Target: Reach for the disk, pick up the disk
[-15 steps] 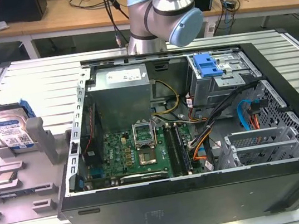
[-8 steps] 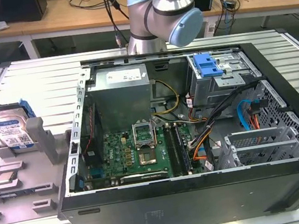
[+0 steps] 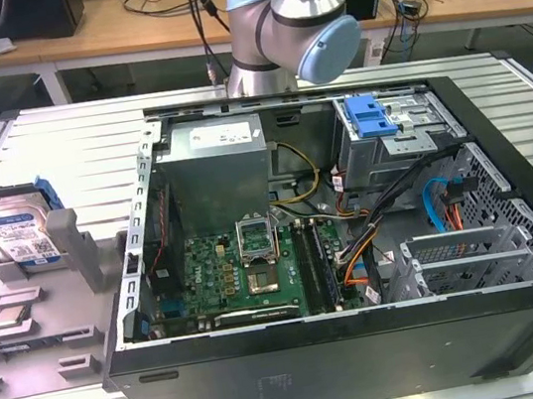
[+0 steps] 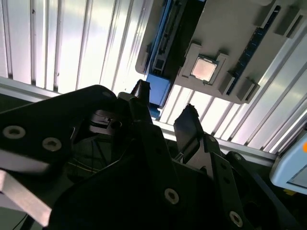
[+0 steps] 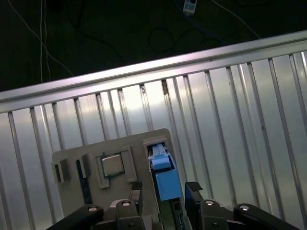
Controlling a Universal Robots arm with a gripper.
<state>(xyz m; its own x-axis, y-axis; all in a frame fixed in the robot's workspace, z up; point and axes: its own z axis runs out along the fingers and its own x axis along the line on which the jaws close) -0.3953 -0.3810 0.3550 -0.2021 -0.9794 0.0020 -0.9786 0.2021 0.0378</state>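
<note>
1. In the exterior view the disk (image 3: 12, 229) stands on edge in a grey holder (image 3: 75, 250) at the exterior view's left. It sits on the ribbed metal table (image 3: 57, 140) beside the open computer case (image 3: 372, 364), with its blue-and-white label facing the camera
2. That view also takes in the arm (image 3: 291, 25) rising behind the case
3. The first wrist view looks down on the holder. The claw (image 5: 165, 188) hangs over it with its fingers apart and nothing clamped, and the disk's blue end shows through the gap between them
4. The second wrist view comes in at a slant. It shows the toothed fingertips (image 4: 189, 117) apart, the blue end just beyond them, and a small square chip (image 4: 204, 69) in its own pocket of the holder beside the disk
</note>
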